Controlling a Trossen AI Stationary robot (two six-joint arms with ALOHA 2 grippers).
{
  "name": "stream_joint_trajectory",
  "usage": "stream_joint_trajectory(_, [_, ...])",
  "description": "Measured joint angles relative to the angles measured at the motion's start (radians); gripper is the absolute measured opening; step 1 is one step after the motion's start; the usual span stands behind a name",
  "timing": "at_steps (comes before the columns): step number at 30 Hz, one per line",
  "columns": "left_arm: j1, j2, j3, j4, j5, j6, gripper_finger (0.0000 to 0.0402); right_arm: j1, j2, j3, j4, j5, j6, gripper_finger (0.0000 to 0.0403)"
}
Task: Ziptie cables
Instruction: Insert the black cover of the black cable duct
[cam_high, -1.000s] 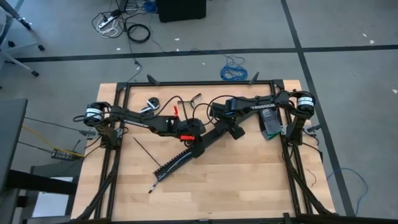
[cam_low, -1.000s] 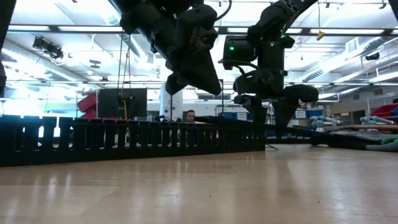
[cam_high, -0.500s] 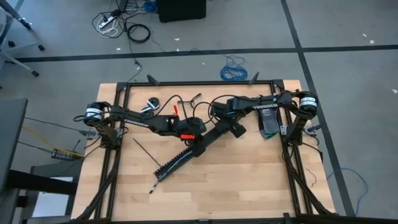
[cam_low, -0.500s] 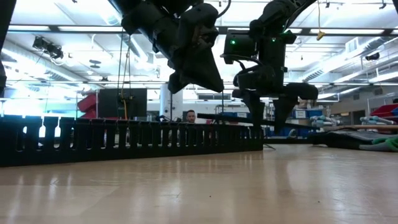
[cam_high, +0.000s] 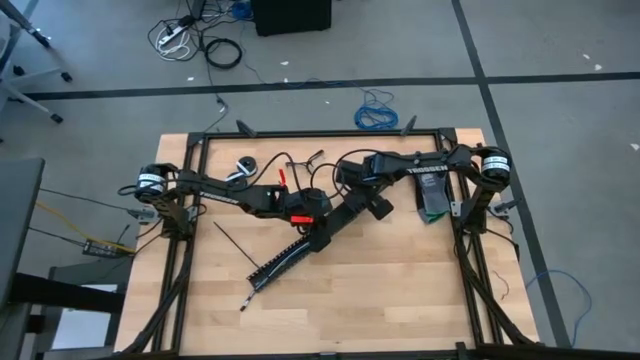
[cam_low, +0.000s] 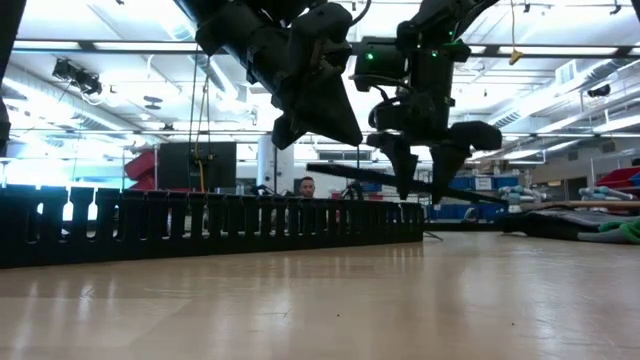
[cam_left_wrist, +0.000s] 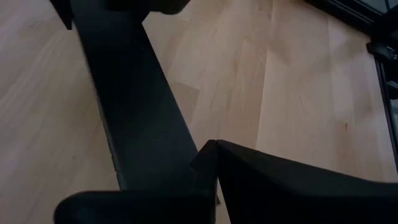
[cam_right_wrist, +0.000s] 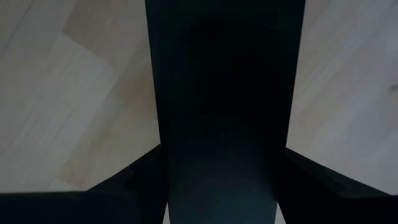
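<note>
the ziptie (cam_high: 232, 241) lies flat on the table (cam_high: 400, 290) at the left, well apart from both arms, and the cables lie along the black strip. the left gripper (cam_high: 320, 236) hangs just beside the wide black strip (cam_high: 280, 262), clenched tight, and i cannot tell if it pinches anything thin. the right gripper (cam_low: 420, 180) grasps the strip across its width and has just tipped that end up off the wood, so i think no tying has begun yet.
</note>
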Motion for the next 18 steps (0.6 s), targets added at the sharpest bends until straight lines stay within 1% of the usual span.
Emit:
stream_joint_trajectory(6, [0.001, 0.000, 0.000, 0.000, -0.001, 0.000, 0.0000, -0.007, 0.000, 0.017, -0.026, -0.036, -0.008, 0.0229])
stream_joint_trajectory(10, [0.002, 0.000, 0.000, 0.000, -0.001, 0.003, 0.0000, -0.020, 0.018, 0.016, -0.027, -0.040, -0.008, 0.0229])
stream_joint_trajectory(14, [0.002, 0.000, 0.000, -0.004, -0.001, 0.003, 0.0000, -0.023, 0.081, 0.048, -0.052, -0.046, 0.014, 0.0229])
stream_joint_trajectory(18, [0.002, -0.001, 0.000, -0.025, 0.004, 0.020, 0.0000, -0.019, 0.122, 0.111, -0.077, -0.048, 0.042, 0.0229])
